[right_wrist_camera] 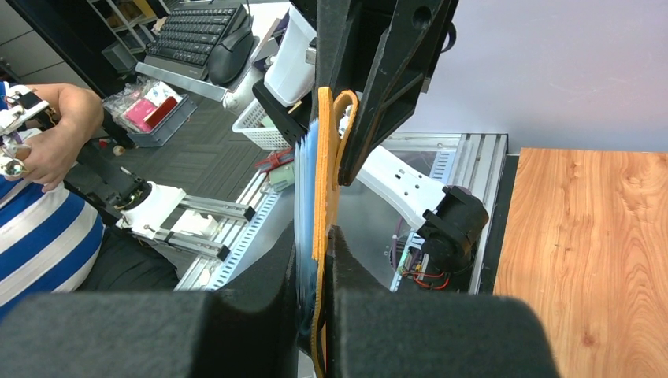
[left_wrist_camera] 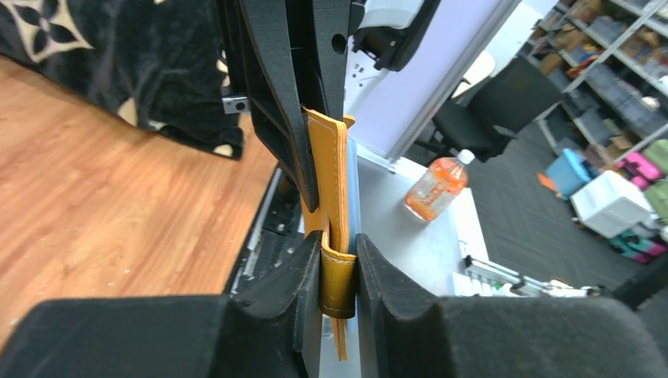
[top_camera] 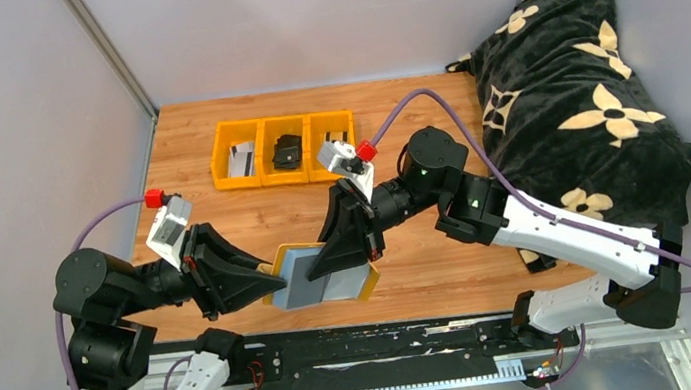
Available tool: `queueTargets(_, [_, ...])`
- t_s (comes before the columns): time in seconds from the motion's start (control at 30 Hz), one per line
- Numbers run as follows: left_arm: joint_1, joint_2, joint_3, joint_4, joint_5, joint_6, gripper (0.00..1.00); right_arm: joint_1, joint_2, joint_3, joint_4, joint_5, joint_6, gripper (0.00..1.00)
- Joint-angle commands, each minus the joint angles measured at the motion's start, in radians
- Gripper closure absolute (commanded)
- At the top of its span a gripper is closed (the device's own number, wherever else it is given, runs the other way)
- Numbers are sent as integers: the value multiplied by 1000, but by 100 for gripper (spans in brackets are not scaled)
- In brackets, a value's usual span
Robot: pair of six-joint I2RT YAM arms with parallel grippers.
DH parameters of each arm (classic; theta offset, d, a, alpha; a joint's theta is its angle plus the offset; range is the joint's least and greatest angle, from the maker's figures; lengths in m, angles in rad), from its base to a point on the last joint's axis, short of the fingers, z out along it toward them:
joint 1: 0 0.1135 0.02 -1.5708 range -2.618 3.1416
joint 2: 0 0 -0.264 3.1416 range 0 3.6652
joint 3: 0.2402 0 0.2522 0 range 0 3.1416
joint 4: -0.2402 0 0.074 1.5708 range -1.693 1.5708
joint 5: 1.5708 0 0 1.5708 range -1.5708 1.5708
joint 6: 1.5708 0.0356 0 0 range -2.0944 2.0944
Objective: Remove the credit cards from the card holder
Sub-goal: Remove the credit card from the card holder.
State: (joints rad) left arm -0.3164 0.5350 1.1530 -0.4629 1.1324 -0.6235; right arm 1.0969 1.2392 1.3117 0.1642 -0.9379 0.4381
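Note:
The mustard-yellow card holder [top_camera: 320, 275] is held open above the table's front edge, grey-blue lining up. My left gripper [top_camera: 275, 283] is shut on its left end, around the snap tab, and my right gripper [top_camera: 354, 254] is shut on its right part. In the left wrist view the holder [left_wrist_camera: 334, 181] is edge-on between my fingers [left_wrist_camera: 339, 272]. In the right wrist view the holder [right_wrist_camera: 324, 173] is edge-on in the gripper [right_wrist_camera: 319, 264]. No card shows inside the holder. A pale card with a dark stripe [top_camera: 239, 159] lies in the left yellow bin.
Three joined yellow bins [top_camera: 279, 123] stand at the back; the middle one holds a black folded item [top_camera: 287, 150], and the right one is partly hidden by the right wrist. A black floral blanket [top_camera: 570, 95] fills the right side. Bare wood lies left of the bins.

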Motion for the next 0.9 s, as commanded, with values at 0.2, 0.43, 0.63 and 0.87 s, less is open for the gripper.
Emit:
queueTargets(0.2, [2, -28, -12, -53, -140, 106, 66, 24, 37, 76, -4, -29, 13, 100])
queueTargets(0.43, [2, -55, -51, -107, -138, 184, 59, 32, 70, 120, -15, -24, 10, 100])
queueTargets(0.63, [2, -61, -68, -138, -169, 216, 57, 55, 92, 142, 14, -21, 12, 100])
queueTargets(0.87, [2, -53, -130, -140, -136, 200, 41, 86, 165, 207, 41, -21, 20, 100])
